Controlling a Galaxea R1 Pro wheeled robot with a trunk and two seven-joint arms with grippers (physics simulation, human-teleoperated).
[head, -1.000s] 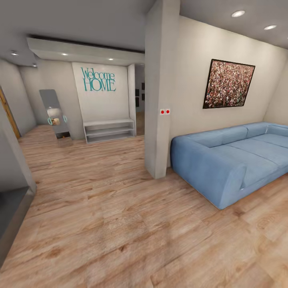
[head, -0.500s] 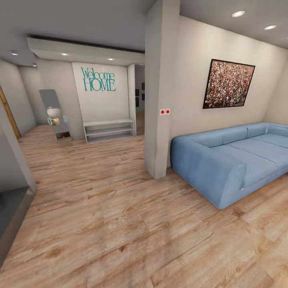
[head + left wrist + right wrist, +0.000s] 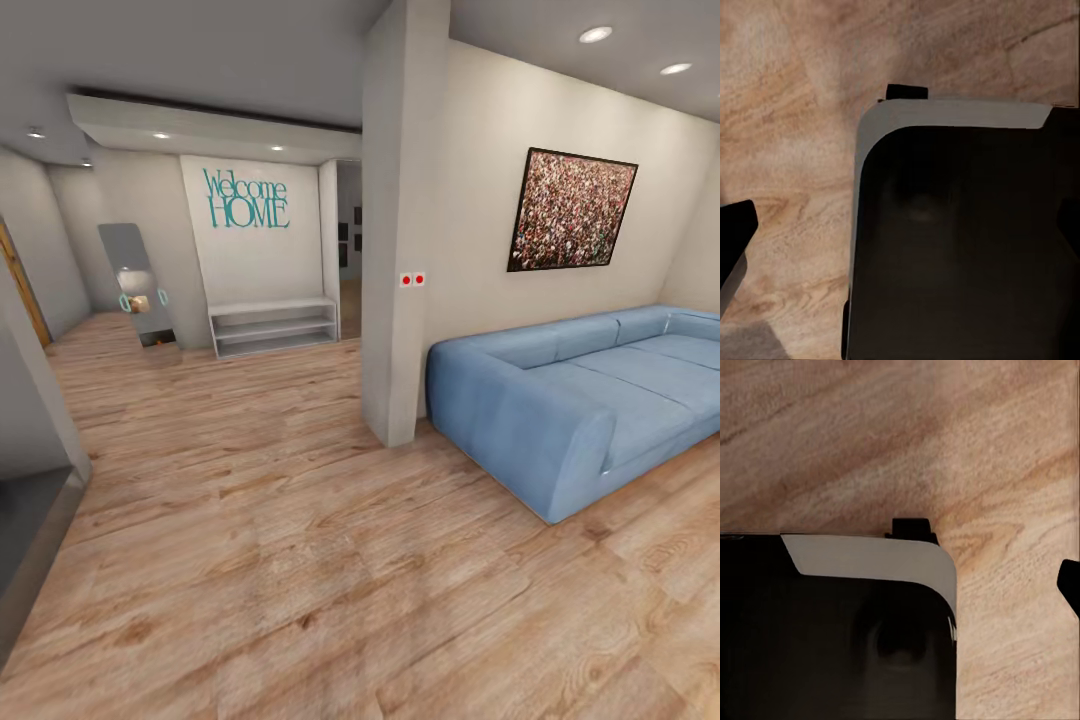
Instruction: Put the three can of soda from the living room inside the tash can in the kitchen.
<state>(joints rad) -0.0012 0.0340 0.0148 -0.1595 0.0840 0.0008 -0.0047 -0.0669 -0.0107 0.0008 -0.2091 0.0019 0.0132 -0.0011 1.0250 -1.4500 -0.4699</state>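
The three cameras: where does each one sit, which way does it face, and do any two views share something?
Head view: on the robot's head, facing forward over the wood floor toward the blue sofa, a pillar and the Welcome HOME sign.
Left wrist view: near the left gripper, facing down at the floor and the robot's dark base.
Right wrist view: the same from the right side, base again.
Both wrist views share base and floor.

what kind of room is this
Most likely a home living room opening onto an entry hall: a blue sofa, a framed picture above it, and a "Welcome HOME" wall sign over a wood-plank floor.
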